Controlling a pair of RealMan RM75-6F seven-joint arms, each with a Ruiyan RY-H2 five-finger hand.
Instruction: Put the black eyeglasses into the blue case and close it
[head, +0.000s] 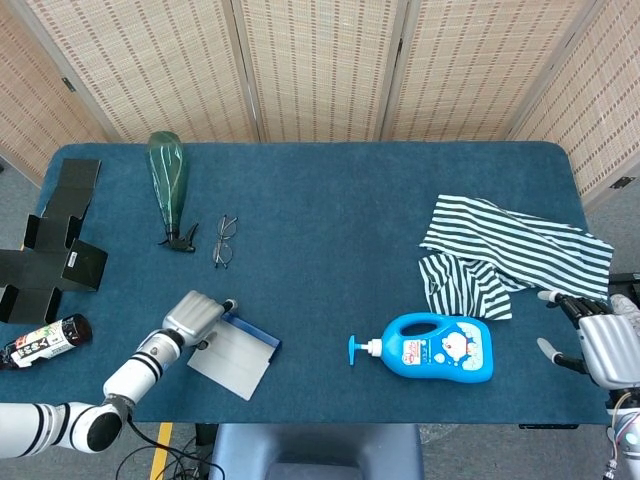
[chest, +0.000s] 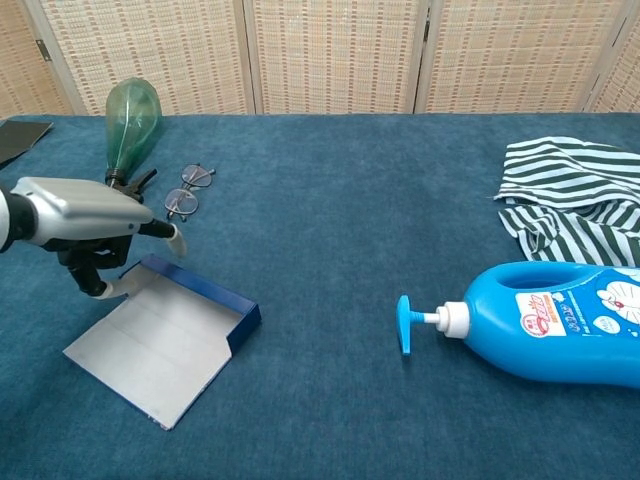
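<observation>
The glasses (head: 224, 241) are thin, dark-rimmed with round lenses, and lie flat on the blue counter (head: 330, 200) just beside a green bottle's nozzle, well apart from the case. The case (head: 235, 355) lies open near the counter's front edge: a pale grey inner flap spread flat, with a low blue wall standing along its far side.

The left hand (head: 192, 316) sits low at the near left, silver back upward, its forearm running back toward the near-left corner. Its fingers (chest: 160, 230) point right, slightly apart, gripping nothing. The right hand (head: 596, 345) hovers at the near right edge, fingers spread leftward.
</observation>
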